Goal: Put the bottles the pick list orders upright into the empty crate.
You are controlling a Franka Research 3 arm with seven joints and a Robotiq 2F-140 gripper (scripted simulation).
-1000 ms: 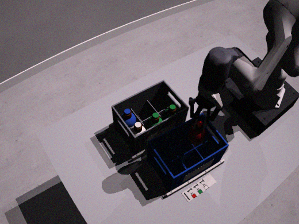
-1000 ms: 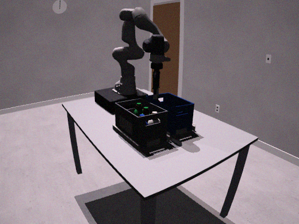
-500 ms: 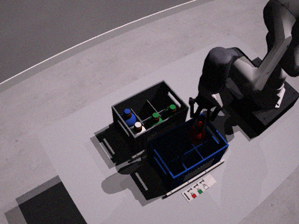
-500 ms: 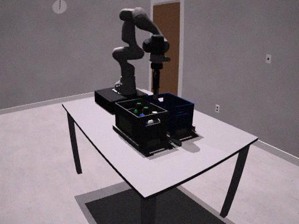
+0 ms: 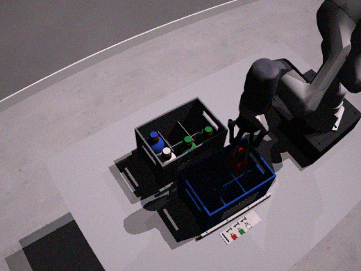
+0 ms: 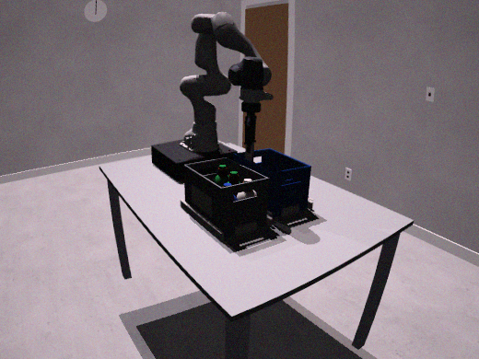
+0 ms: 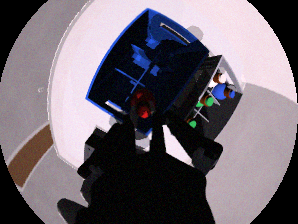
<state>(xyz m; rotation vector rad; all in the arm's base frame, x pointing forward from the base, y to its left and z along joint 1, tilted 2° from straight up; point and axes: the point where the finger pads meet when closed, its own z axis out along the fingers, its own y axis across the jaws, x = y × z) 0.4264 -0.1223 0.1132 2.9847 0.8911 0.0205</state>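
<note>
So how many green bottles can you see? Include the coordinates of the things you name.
2. Both green-capped bottles (image 5: 187,140) (image 6: 234,174) (image 7: 208,101) are in the black crate (image 5: 166,114) (image 6: 209,202), in neighboring compartments along the side facing the blue crate (image 5: 243,195) (image 6: 291,195) (image 7: 117,47). The crates' dark insides could hide more.

Top view: high, looking steeply down, both crates central; landmark, blue crate (image 5: 243,194) (image 6: 290,184) (image 7: 117,52). Exterior view: farther off, beyond the dark crate (image 5: 180,130) (image 6: 226,202) (image 7: 220,62), facing the blue crate obliquely downward. Wrist view: close above the blue crate, looking down. Shared by top and wrist: both crates' insides.
</note>
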